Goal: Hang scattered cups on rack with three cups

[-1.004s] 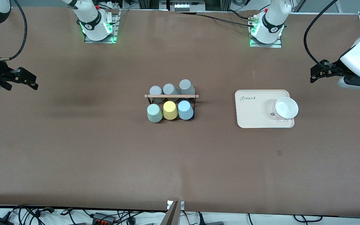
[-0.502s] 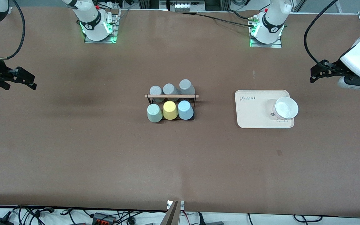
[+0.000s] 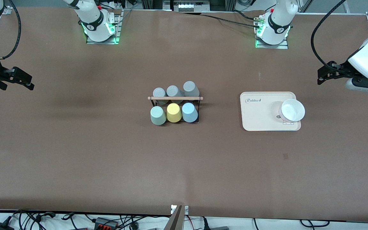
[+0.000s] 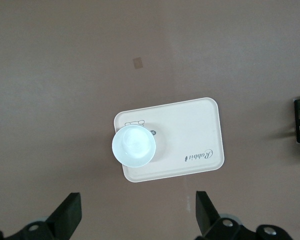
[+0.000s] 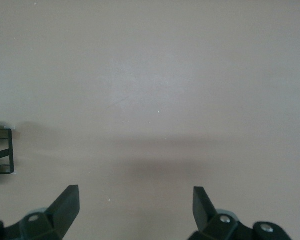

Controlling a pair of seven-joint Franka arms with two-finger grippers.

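The right gripper (image 3: pixel 24 80) hangs over bare worktop (image 3: pixel 107 159) at the right arm's end, its jaws spread wide with nothing between them — the right wrist view shows both fingers (image 5: pixel 65 202) parted over plain brown surface, with a corner of the rack (image 5: pixel 2 150) just visible at the picture's edge.

At mid-worktop stands the rack (image 3: pixel 175 98), a small black wire frame with a light wooden rod across its top. Six cups sit upside down on it in two rows. In the row nearer the front camera, the pale mint green cup (image 3: pixel 157 115) is toward the right arm's end, the yellow cup (image 3: pixel 173 112) is in the middle and the light blue cup (image 3: pixel 189 112) is toward the left arm's end, each just beside its neighbour. Three grey cups (image 3: pixel 173 91) fill the row farther from the camera.

Toward the left arm's end lies a beige tray (image 3: pixel 260 118) with a white bowl (image 3: pixel 292 110) on it at the end closer to the left arm; the left wrist view looks straight down on the tray (image 4: pixel 190 130) and bowl (image 4: pixel 134 146).

The left gripper (image 3: pixel 326 75) hangs over the worktop near the tray — its jaws wide apart and empty, fingers (image 4: pixel 70 212) well separated in its own wrist view.
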